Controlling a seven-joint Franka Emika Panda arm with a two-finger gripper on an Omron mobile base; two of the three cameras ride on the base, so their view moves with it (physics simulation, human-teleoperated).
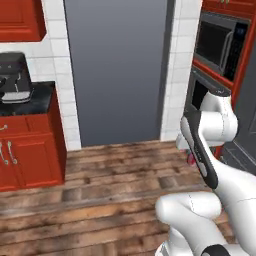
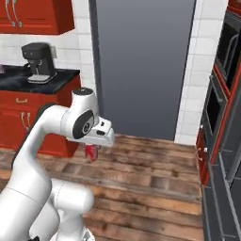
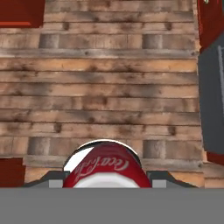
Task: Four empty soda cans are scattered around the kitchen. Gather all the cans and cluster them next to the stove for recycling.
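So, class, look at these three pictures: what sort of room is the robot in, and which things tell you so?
Most likely a home kitchen. Red cabinets carry a black countertop with a coffee machine on it, and a built-in oven sits in the wall. The floor is wooden.

A coffee maker (image 2: pixel 38 62) sits far to my left. A microwave (image 1: pixel 220 44) hangs up to my right. Wooden floor (image 3: pixel 109 87) lies below me.

Glossy red can (image 3: pixel 104 168) (in my gripper)
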